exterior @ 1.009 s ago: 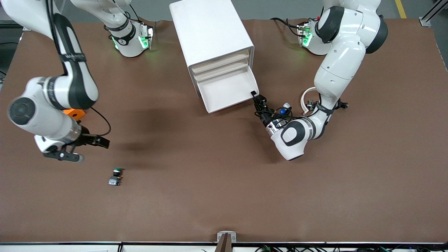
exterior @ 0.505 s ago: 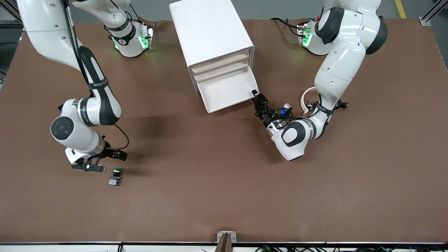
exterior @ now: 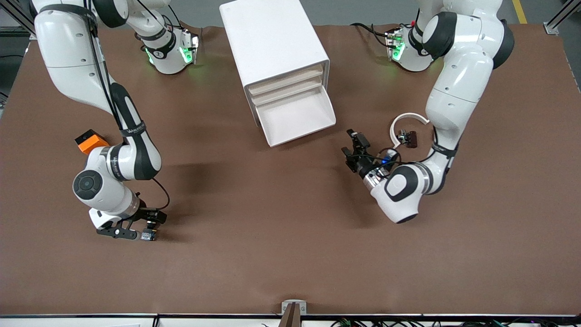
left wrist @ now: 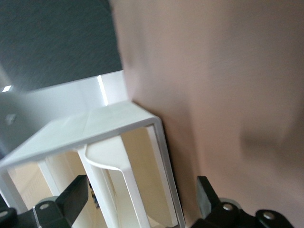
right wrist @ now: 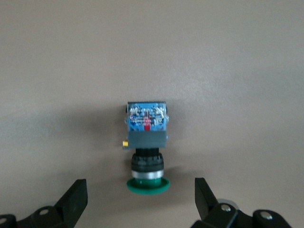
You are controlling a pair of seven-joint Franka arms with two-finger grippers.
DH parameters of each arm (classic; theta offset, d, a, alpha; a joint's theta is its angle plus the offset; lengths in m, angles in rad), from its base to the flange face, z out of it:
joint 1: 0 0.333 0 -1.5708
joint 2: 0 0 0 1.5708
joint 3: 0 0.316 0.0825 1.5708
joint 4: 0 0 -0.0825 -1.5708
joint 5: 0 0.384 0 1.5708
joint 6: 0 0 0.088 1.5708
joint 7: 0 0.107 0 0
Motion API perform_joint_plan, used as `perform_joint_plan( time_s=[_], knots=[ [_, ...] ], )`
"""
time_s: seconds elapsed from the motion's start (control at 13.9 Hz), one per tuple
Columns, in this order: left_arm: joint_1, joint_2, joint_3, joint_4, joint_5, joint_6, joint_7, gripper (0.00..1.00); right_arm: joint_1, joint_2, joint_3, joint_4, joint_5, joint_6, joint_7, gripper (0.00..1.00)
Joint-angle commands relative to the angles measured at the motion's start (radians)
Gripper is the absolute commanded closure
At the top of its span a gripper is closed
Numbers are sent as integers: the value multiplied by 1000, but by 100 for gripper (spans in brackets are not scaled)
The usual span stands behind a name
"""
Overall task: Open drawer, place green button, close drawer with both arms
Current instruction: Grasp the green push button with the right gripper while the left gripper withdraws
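- Hovering low over the button [right wrist: 146, 148], the right hand [exterior: 136, 227] has its fingers [right wrist: 72, 204] spread wide, one on each side of the green cap; nothing is gripped yet.
- The button lies on its side on the bare tabletop [exterior: 281, 254], directly under this hand, and is the thing nearest the front camera. In the front view only its grey base shows at the hand's tip.
- To do the pick well, I judge the hand should drop straight down until the fingers bracket the black middle, not the round cap, then close squarely so the part does not roll or squirt out.
- Farther off, the left hand [exterior: 355, 150] hangs over the tabletop, open and empty, near the drawer [exterior: 296, 119] but apart from it.
- The drawer, lowest in the cabinet [exterior: 272, 41], is pulled out and empty, ready for the button.
- An orange block [exterior: 91, 141] sits beside the right arm's elbow; a white curved piece [exterior: 406, 125] with black clips lies near the left arm.
- Compared with a second ago: the right hand has come down from beside the block to over the button, and the left hand has let go of the drawer's corner and backed away.
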Motion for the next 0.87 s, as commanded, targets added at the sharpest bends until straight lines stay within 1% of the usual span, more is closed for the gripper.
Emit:
perform_joint_plan(
  time_s=[0.0, 0.22, 0.29, 0.5, 0.65, 0.72, 0.79],
  knots=[
    [24, -49, -3, 28, 79, -8, 234, 0, -14, 64, 3, 85, 0, -13, 7, 0],
    [49, -101, 0, 30, 122, 1, 598, 0, -25, 117, 3, 149, 0, -13, 7, 0],
    [53, -121, 5, 30, 136, 18, 687, 0, -26, 130, 3, 166, 0, -12, 9, 0],
    [55, -186, 8, 28, 184, 93, 904, 0, -28, 148, 3, 184, 0, -11, 10, 0],
    [52, -256, 5, 27, 242, 175, 993, 0, -28, 150, 3, 185, 0, -11, 10, 0],
    [49, -279, -1, 22, 275, 217, 1030, 0, -28, 150, 3, 186, 2, -13, 7, 16],
    [44, -282, -2, 22, 297, 255, 1062, 0, -28, 148, 5, 186, 3, -15, 7, 39]
  ],
)
